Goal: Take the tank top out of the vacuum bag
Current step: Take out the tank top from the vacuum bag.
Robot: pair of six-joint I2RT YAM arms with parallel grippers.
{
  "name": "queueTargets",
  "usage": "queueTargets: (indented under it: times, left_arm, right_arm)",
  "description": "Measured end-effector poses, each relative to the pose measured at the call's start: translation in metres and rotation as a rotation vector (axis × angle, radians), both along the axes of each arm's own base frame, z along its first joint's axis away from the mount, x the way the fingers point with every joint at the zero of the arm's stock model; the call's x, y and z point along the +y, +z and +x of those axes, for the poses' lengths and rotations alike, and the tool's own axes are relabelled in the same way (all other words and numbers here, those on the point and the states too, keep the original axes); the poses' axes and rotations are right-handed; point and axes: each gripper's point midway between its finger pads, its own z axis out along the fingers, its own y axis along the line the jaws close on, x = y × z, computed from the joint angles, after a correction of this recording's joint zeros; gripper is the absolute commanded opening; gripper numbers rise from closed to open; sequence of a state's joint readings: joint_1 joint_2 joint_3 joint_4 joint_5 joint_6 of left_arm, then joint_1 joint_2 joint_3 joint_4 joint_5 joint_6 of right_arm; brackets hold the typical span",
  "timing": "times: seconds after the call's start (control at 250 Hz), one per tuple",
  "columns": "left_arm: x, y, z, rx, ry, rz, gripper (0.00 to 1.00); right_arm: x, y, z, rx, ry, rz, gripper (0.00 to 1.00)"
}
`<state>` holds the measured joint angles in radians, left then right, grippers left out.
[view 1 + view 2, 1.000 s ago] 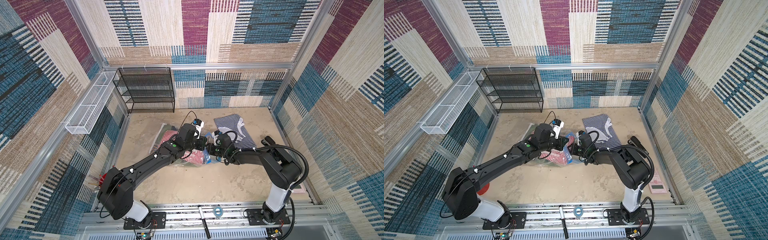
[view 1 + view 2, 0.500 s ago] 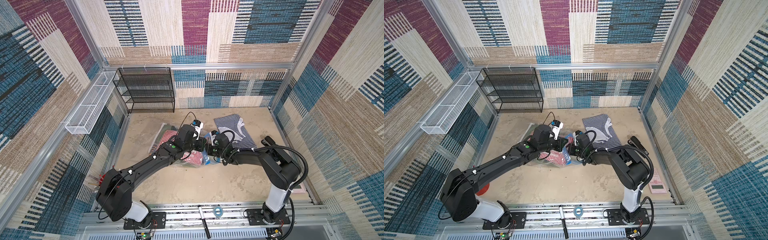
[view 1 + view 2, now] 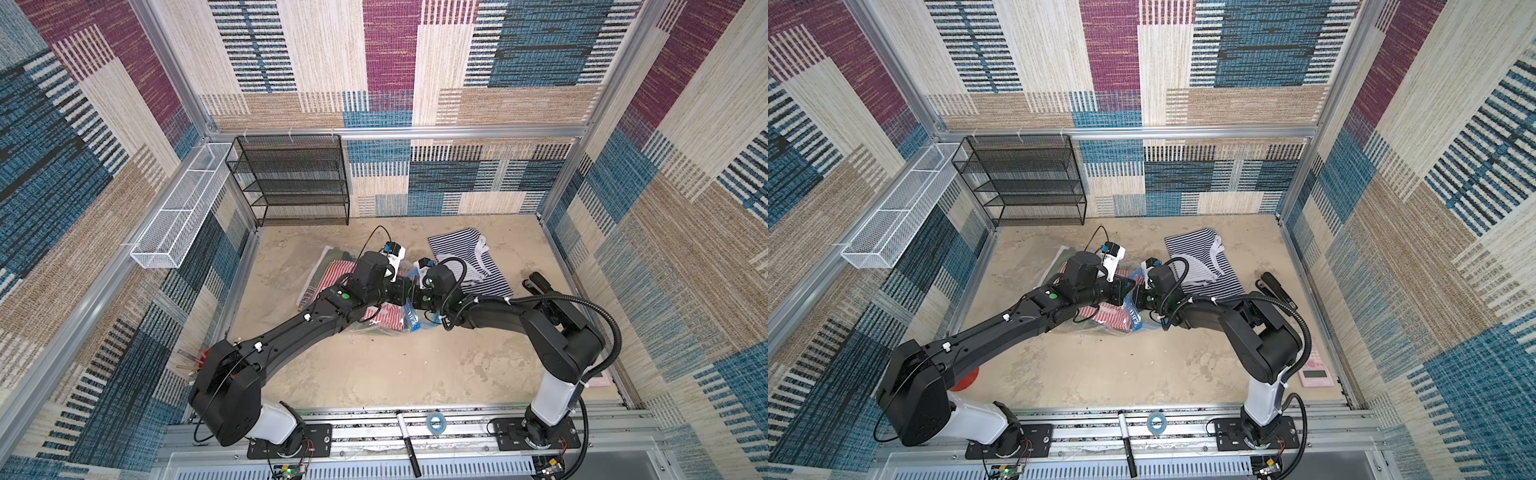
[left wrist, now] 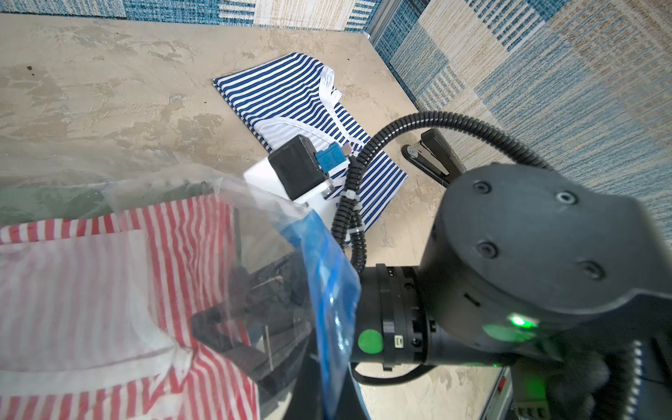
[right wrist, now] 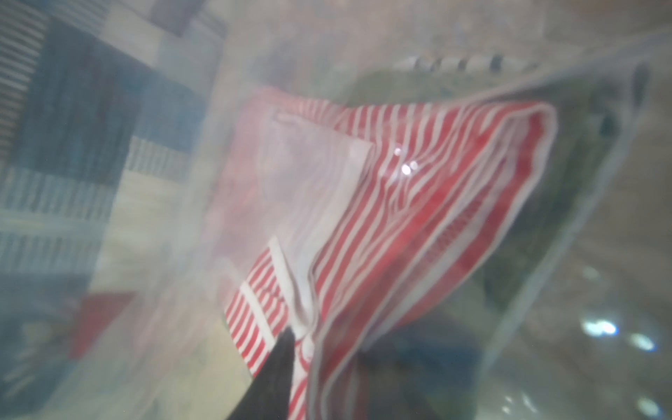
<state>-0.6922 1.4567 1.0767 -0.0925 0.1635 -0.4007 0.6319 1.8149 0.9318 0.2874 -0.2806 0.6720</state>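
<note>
Left wrist view: vacuum bag [image 4: 329, 254] lies mid-worktop [image 3: 374, 374], long axis running left edge to right edge, blue mouth facing right. My left tool [image 4: 314, 391], arm outstretched, clamps its lip. My right tool [image 4: 232, 342] reaches inside at the tank top [image 4: 91, 272], grip unclear.

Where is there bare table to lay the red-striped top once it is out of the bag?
Widest: bare table between vacuum bag and front rail. Also the strip between black rack and bag. Crowded right: blue-striped shirt, stapler.
</note>
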Motion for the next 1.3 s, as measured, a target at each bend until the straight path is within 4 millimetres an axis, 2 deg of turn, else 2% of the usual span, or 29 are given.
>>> queueTargets:
  times: [0.096, 0.272, 0.492, 0.668, 0.912, 0.972, 1.076, 1.204, 1.3]
  left_arm:
    - [0.001, 0.001, -0.002, -0.002, 0.000, -0.001, 0.00]
    - [0.002, 0.002, -0.002, -0.006, 0.003, -0.003, 0.00]
    - [0.002, 0.002, -0.001, -0.006, 0.004, -0.002, 0.00]
    - [0.002, 0.002, -0.001, -0.006, 0.004, -0.002, 0.00]
    - [0.003, 0.001, 0.000, -0.003, 0.005, 0.000, 0.00]
    - [0.003, 0.000, 0.000, -0.003, 0.005, 0.000, 0.00]
    - [0.003, 0.000, 0.000, -0.002, 0.006, 0.001, 0.00]
    - [0.005, -0.002, 0.002, -0.002, 0.013, 0.001, 0.00]
    - [0.010, 0.000, 0.003, -0.001, 0.029, -0.012, 0.00]
  right_arm:
    - [0.001, -0.011, -0.002, 0.027, 0.001, -0.009, 0.37]
    - [0.003, -0.016, -0.003, 0.038, 0.005, -0.002, 0.37]
    - [0.011, -0.010, 0.001, 0.031, 0.021, 0.016, 0.39]
    - [0.018, -0.015, 0.005, 0.041, 0.033, 0.019, 0.43]
    - [0.028, -0.016, 0.008, 0.043, 0.054, 0.028, 0.42]
    - [0.031, -0.015, 0.010, 0.042, 0.058, 0.031, 0.36]
    - [0.033, -0.016, 0.012, 0.043, 0.062, 0.032, 0.15]
    - [0.033, -0.011, 0.010, 0.037, 0.064, 0.037, 0.00]
    - [0.030, 0.006, 0.006, 0.005, 0.064, 0.050, 0.00]
